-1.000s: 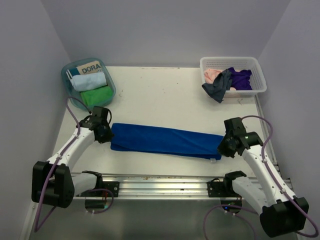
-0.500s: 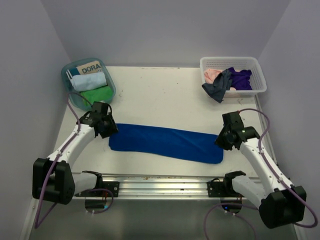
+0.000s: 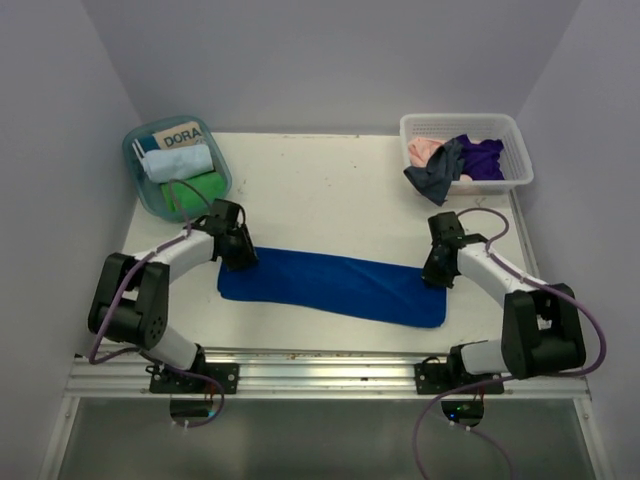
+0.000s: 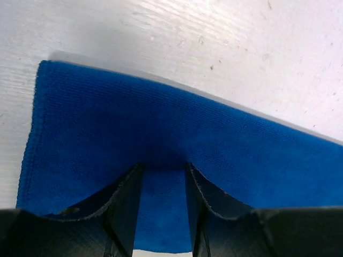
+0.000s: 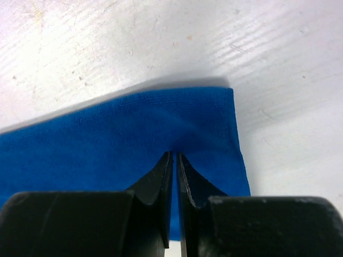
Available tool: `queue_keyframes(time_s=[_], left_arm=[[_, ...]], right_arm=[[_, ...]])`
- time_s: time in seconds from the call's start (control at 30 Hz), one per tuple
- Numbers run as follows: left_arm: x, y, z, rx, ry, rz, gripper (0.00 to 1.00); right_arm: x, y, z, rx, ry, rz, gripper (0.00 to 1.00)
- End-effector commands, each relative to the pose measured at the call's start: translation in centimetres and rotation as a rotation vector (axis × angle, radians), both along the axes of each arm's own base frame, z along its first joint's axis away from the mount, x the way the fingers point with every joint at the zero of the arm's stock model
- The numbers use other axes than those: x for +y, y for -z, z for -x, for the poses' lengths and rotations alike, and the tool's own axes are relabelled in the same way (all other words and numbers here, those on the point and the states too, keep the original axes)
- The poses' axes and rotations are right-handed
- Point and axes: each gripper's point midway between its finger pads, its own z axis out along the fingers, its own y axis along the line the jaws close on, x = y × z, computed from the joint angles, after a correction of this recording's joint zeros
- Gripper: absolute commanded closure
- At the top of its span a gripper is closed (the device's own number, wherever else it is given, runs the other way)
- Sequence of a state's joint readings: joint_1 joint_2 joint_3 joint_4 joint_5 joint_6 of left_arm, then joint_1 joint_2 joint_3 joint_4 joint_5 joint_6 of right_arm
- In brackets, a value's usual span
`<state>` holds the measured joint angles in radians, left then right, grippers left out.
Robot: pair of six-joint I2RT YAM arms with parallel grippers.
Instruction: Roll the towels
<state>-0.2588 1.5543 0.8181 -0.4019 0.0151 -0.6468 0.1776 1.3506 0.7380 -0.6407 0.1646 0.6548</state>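
The royal blue rectangular cloth towel (image 3: 330, 283) is lying flat just beyond the aluminium rail (image 3: 320, 362), with the left gripper (image 4: 163, 168) slightly spread and the right gripper (image 5: 174, 155) shut on top of the cloth; both ends are requiring level, matched handling to keep the edges square.

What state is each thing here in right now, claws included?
Royal blue towel: flat, unrolled strip.
Left claw: fingers slightly apart, tips on the towel's left end.
Right claw: shut, tips on its right end.
Light blue towel: rolled, in the tub.
Green towel: rolled, in the tub.
Grey towel: crumpled, draped over the basket rim.
Pink towel: crumpled in basket.
Purple towel: crumpled in basket.
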Motion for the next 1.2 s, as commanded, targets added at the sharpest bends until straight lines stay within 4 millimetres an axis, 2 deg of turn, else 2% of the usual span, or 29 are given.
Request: queue_keyframes(time_s=[0.0, 0.1, 0.23, 0.3, 0.4, 0.47, 0.53, 0.57, 0.6, 0.67, 0.7, 0.8, 0.9, 1.0, 1.07, 1.17], left_arm=[[2.3, 2.4, 0.8, 0.043, -0.09, 0.009, 0.58], [3.5, 3.3, 2.1, 0.092, -0.118, -0.023, 0.58], [5.3, 3.9, 3.8, 0.143, -0.164, -0.107, 0.58], [6.1, 3.8, 4.5, 0.147, -0.195, -0.117, 0.58], [7.9, 2.9, 4.4, 0.112, -0.25, -0.133, 0.57], [8.6, 1.5, 3.7, 0.072, -0.264, -0.147, 0.57], [8.6, -0.1, 2.9, 0.034, -0.253, -0.143, 0.56], [8.6, -0.7, 2.7, 0.018, -0.25, -0.142, 0.56], [8.6, -1.4, 2.2, -0.003, -0.248, -0.141, 0.56], [8.8, -2.5, 2.0, -0.026, -0.255, -0.149, 0.56], [8.9, -2.9, 1.7, -0.037, -0.26, -0.149, 0.56], [8.9, -3.4, 1.5, -0.046, -0.264, -0.151, 0.55], [8.9, -3.3, 1.5, -0.036, -0.267, -0.148, 0.55], [8.9, -3.1, 1.7, -0.032, -0.268, -0.149, 0.55], [8.9, -2.9, 1.8, -0.026, -0.267, -0.15, 0.55], [8.7, -2.5, 1.9, -0.014, -0.26, -0.145, 0.56]], right_arm=[[0.5, 1.4, -0.7, -0.007, -0.043, -0.002, 0.89], [1.4, 3.1, 0.3, 0.029, -0.053, -0.018, 0.88], [3.7, 4.2, 0.6, 0.037, -0.084, -0.051, 0.88], [5.3, 4.4, 1.0, 0.042, -0.116, -0.066, 0.88], [6.8, 4.1, 1.1, 0.038, -0.155, -0.082, 0.88], [6.4, 2.3, 0.3, -0.009, -0.167, -0.062, 0.88], [5.2, 0.2, -0.3, -0.06, -0.159, 0.003, 0.84], [4.7, -1.5, -0.8, -0.117, -0.16, 0.014, 0.75], [4.3, -2.5, -1.1, -0.149, -0.157, 0.029, 0.71], [3.2, -3.1, -0.9, -0.158, -0.146, 0.041, 0.64], [3.0, -3.0, -0.5, -0.151, -0.143, 0.034, 0.59], [2.4, -1.4, 1.0, -0.09, -0.129, 0.001, 0.54], [3.9, -0.1, 2.0, -0.067, -0.173, -0.095, 0.46], [4.9, 1.1, 2.6, -0.045, -0.203, -0.154, 0.46], [4.9, 1.7, 3.0, -0.037, -0.193, -0.158, 0.47], [4.8, 2.6, 3.4, -0.025, -0.172, -0.162, 0.58]])
